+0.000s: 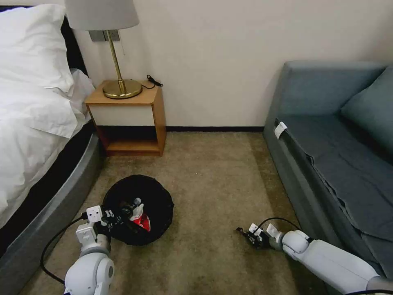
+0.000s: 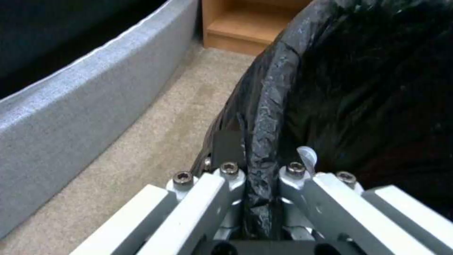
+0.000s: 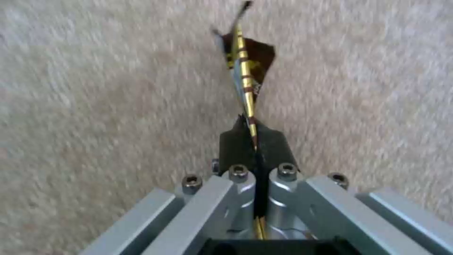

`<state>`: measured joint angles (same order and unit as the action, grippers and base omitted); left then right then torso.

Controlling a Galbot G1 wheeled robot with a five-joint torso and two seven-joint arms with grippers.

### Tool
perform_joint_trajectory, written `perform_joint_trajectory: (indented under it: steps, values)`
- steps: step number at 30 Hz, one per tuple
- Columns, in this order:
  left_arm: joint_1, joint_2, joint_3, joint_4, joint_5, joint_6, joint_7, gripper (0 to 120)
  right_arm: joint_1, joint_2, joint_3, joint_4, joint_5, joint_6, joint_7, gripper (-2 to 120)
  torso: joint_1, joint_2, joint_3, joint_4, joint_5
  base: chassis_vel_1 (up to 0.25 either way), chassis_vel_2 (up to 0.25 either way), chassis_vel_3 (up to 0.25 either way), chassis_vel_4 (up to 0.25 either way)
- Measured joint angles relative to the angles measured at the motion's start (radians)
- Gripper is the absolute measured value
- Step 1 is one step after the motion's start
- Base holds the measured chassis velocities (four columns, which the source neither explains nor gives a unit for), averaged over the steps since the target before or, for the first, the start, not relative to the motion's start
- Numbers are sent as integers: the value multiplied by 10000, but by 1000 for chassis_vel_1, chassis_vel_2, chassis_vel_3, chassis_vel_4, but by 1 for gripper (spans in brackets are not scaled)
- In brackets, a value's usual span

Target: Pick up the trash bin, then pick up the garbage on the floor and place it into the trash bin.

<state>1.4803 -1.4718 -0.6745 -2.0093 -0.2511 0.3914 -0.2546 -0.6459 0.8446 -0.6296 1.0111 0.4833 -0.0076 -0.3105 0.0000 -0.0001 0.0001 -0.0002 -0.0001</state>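
Bin: round, black-bagged, on the carpet near the bed's base, in front of the nightstand.
Bin contents: red-and-white packet and a small bottle lie inside, toward the rim nearest the robot.
Left end effector: clenched on the bin's bagged rim, one finger outside the bag, one inside.
Wrapper: long, dark with gold stripes, sticking out edge-on from the fingertips over the carpet.
Right end effector: low over the carpet near the sofa's front edge, well apart from the bin, pinched tight on the wrapper's end.
Carpet: tan, between bed and sofa.
Nightstand: against the wall, carrying a brass lamp.
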Motion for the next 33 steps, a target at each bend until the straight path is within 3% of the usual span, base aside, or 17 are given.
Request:
perform_joint_trajectory:
  steps: [9,16,19,23,28,32,33]
  values:
    - [-65,-12,11,0,-7,0,6,3,287,-441,67,1538,609,-162,311,0,0,0,0,1,0,0,0,0,0]
    - [-97,-26,86,-3,-19,30,23,3,948,-832,186,4082,1591,-314,945,0,0,0,0,0,-1,0,0,0,0]
    - [-105,-40,173,-3,-29,48,23,3,1419,-600,144,5083,2355,-478,1499,0,0,0,0,-2,-1,0,0,0,0]
    - [-113,-68,323,-12,-36,93,31,3,2978,284,-455,7082,4167,-786,3242,0,0,1,-1,7,-4,0,0,0,0]
    - [-103,-77,392,-99,-35,146,33,3,3916,935,-1056,7944,4943,-841,4296,0,0,0,-1,4,-5,0,0,0,0]
    - [-147,-129,452,-211,-33,255,27,3,4287,2131,-1905,8347,5653,-792,5969,0,0,0,0,2,-3,0,0,0,0]
    - [-147,-129,452,-211,-33,255,27,3,4287,2131,-1905,8347,5653,-792,5969,0,0,0,0,2,-3,0,0,0,0]
